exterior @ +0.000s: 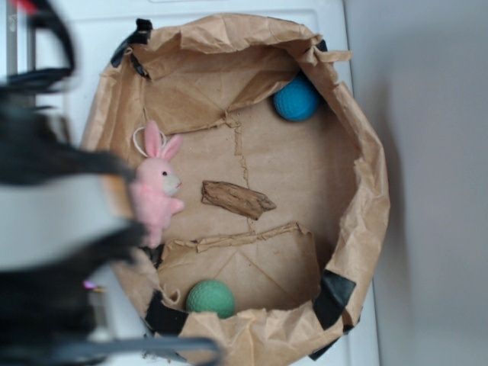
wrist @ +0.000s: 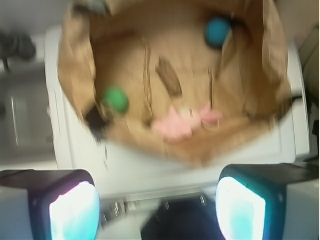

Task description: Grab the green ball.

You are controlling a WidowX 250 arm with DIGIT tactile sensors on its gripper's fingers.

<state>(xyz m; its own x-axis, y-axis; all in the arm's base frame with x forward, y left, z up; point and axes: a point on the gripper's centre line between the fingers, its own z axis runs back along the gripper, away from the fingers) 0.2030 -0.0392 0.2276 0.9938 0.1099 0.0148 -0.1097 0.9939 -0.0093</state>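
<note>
In the paper-lined basket (exterior: 366,221), the wood piece (exterior: 237,200) lies between bunny (exterior: 158,187) and far wall.

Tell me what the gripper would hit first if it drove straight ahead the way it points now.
Judging by the blurred wrist view, the open gripper points down at the white surface just outside the paper bag's near rim, so it would probably meet that first, not the green ball. Depth is unclear.

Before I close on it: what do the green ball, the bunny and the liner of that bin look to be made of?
Green ball: probably foam or soft rubber, with a matte, finely dimpled surface and no shine. Bunny: plush fabric, fuzzy pink with soft edges. Liner: brown kraft paper, creased and torn at the rim, held by black tape. The wrist view is too blurred to add detail.
</note>
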